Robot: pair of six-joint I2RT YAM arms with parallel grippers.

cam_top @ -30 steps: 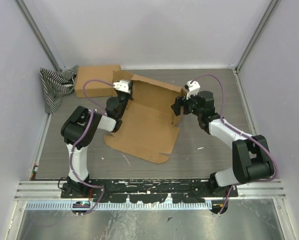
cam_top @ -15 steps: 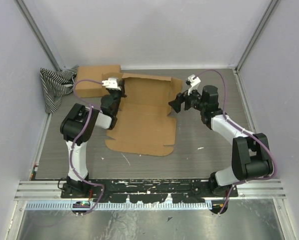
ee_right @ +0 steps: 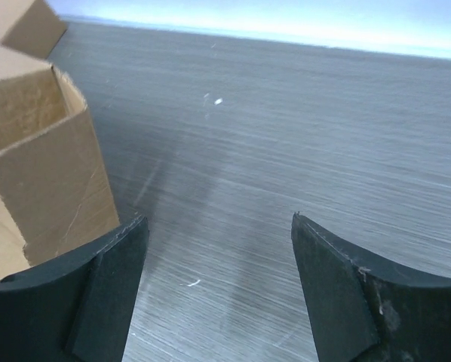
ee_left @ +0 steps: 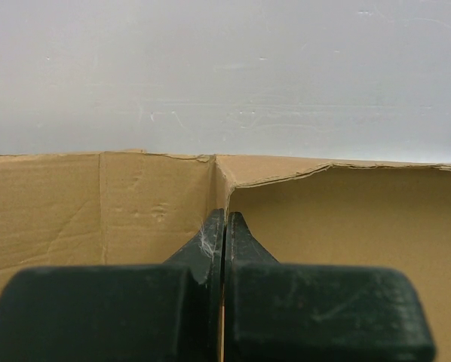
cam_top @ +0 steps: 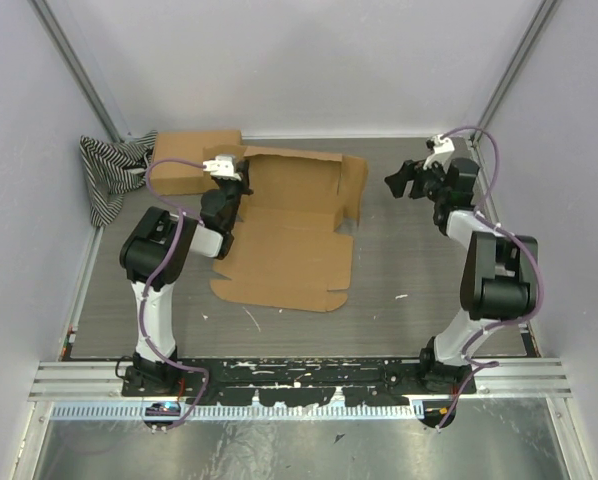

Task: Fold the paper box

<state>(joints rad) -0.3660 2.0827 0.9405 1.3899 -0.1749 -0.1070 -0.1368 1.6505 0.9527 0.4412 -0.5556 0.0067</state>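
The paper box [cam_top: 291, 240] is a brown cardboard blank, mostly flat on the grey table, with its back wall and right flap [cam_top: 354, 186] standing up. My left gripper [cam_top: 229, 190] sits at the box's left back corner, shut on a thin upright cardboard edge. In the left wrist view the fingers [ee_left: 225, 215] pinch that edge, with the box's walls [ee_left: 346, 219] behind. My right gripper [cam_top: 399, 180] hovers open to the right of the flap, apart from it. In the right wrist view its jaws [ee_right: 219, 226] hold nothing, and the box corner [ee_right: 48, 166] is at the left.
A second, folded cardboard box [cam_top: 194, 160] lies at the back left, with a striped cloth [cam_top: 109, 175] beside it by the left wall. Walls close in the table on three sides. The arm bases stand at the near edge.
My right gripper has moved away from the right flap and pulled back to the right rear. The box has turned from askew to straight. The left gripper stays shut at its corner.
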